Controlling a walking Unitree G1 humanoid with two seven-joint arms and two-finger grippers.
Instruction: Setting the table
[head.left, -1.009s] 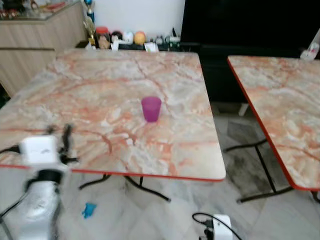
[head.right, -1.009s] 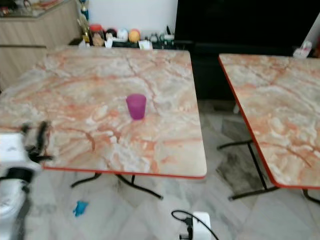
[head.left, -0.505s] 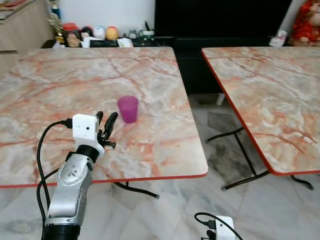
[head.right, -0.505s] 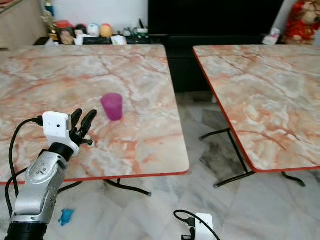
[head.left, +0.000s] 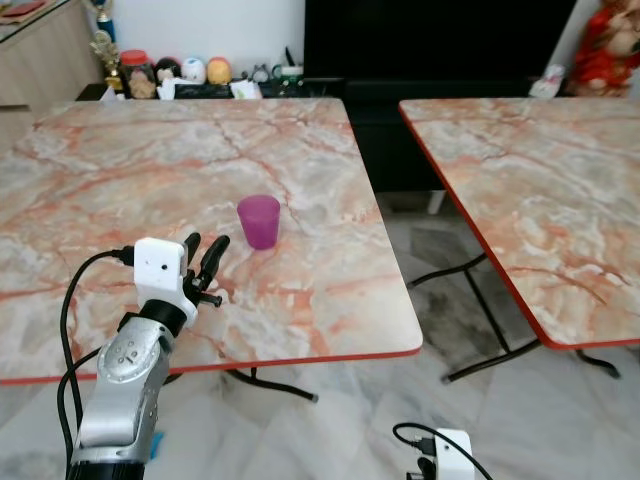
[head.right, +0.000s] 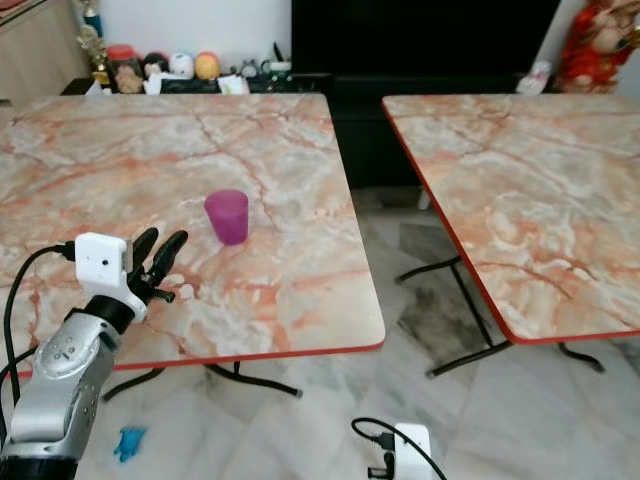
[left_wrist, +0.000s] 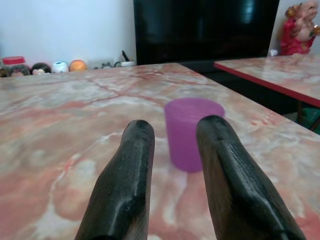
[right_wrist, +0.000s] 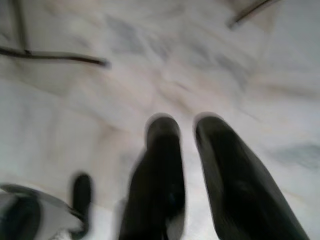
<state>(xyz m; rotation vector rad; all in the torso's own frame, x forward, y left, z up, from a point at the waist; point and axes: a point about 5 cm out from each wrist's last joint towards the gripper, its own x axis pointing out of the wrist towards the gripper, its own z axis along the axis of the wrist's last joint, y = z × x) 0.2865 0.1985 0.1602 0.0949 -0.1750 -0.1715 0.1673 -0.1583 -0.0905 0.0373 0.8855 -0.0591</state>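
A purple plastic cup (head.left: 259, 220) stands upright near the middle of the marble-patterned table (head.left: 120, 170). My left gripper (head.left: 206, 243) hovers well above the tabletop, a short way in front of the cup and slightly to its left. It is open and empty. In the left wrist view the cup (left_wrist: 181, 142) sits straight ahead, framed between the two black fingers (left_wrist: 132, 165), a little beyond their tips. My right gripper (right_wrist: 186, 122) hangs low over the grey floor, blurred, with a narrow gap between its fingers and nothing in it.
A second marble table (head.left: 530, 190) stands to the right, with a strip of floor (head.left: 450, 300) and folding table legs between the two. Behind is a dark TV cabinet (head.left: 430, 50) and a low shelf of jars and trinkets (head.left: 170, 72). A small blue object (head.right: 128, 441) lies on the floor.
My left arm has moved in from the table's front edge and reached forward toward the cup. The camera has swung to the right, so the whole scene has shifted. The cup has not moved.
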